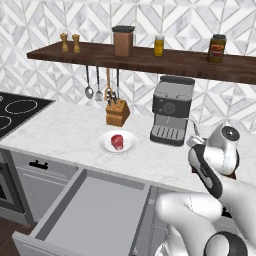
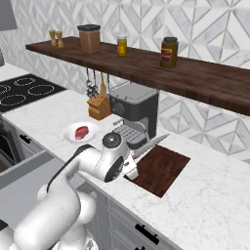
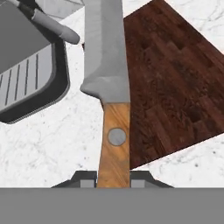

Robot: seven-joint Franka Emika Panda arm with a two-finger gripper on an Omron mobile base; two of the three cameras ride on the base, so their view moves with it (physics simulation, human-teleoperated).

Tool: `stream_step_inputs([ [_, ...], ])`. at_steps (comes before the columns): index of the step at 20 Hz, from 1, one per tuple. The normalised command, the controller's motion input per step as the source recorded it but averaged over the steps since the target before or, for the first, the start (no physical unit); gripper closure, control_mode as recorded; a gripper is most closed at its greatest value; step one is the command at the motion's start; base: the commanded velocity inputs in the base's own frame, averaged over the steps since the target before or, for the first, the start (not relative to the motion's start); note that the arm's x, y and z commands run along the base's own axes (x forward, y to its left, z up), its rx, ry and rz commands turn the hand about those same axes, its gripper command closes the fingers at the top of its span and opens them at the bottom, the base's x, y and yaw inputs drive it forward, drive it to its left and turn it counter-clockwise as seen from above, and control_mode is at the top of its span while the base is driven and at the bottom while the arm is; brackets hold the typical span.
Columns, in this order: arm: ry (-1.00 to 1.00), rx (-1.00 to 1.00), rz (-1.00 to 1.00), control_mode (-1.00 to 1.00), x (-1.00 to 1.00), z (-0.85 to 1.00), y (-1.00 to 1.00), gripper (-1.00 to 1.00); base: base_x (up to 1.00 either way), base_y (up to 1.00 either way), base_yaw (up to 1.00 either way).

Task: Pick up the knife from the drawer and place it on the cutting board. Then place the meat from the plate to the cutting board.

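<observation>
My gripper (image 3: 113, 178) is shut on the brown wooden handle of the knife (image 3: 107, 57), whose pale grey blade points away from the hand. The blade hangs over the left edge of the dark reddish-brown cutting board (image 3: 175, 83) and the white counter beside it. From the right base view, the gripper (image 2: 131, 167) holds the knife (image 2: 150, 144) at the board's (image 2: 163, 168) near left corner. The meat (image 2: 81, 131) lies on the white plate (image 2: 68, 135), further left on the counter. The grey drawer (image 1: 95, 212) stands pulled open below the counter.
A coffee machine (image 2: 134, 112) stands just left of the board, its drip tray (image 3: 26, 83) close to the blade. A knife block (image 1: 117, 113) and hanging utensils are behind the plate. A dark shelf (image 2: 146, 63) with jars runs above. The stove (image 1: 17, 111) is far left.
</observation>
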Motion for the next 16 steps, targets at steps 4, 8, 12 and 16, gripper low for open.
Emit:
stream_step_inputs([
  [4,0.03,0.0,-0.04,-1.0,0.62,0.0,-0.59,1.0,0.0,0.0,0.0],
  [8,0.1,0.0,-0.08,-1.0,0.46,0.0,-0.74,1.0,0.0,0.0,0.0],
  [12,0.04,0.0,-0.06,-1.0,0.29,-0.06,-0.59,1.0,0.0,0.0,0.0],
  [16,0.0,0.0,0.0,-1.0,0.27,-0.24,-0.29,1.0,0.0,0.0,0.0],
])
